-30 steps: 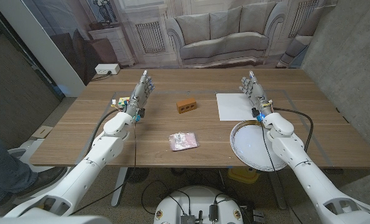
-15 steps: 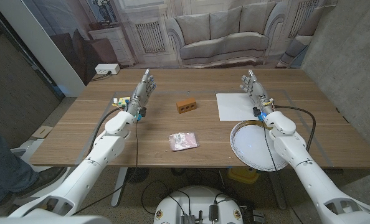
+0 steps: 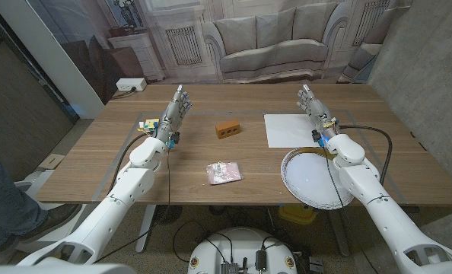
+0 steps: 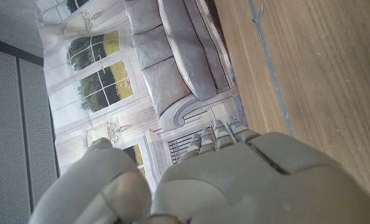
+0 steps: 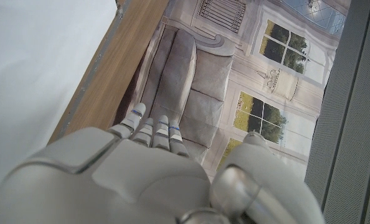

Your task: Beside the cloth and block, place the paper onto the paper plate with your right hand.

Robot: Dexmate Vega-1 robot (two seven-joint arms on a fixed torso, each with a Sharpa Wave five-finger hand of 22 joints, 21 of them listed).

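Reaching step, nothing grasped yet: the right hand (image 3: pixel 313 111) stands over the sheet of paper (image 3: pixel 289 129), fingers extended, holding nothing; the paper plate (image 3: pixel 315 178) lies just behind its wrist. Next, it must pinch the paper's edge

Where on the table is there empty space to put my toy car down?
Bare wood lies between the orange block and the white paper, and along the near edge left of the pink cloth. It is crowded on the right: the paper plate sits close to the paper, with the right hand over the paper's edge. The left hand stands beside small colourful things.
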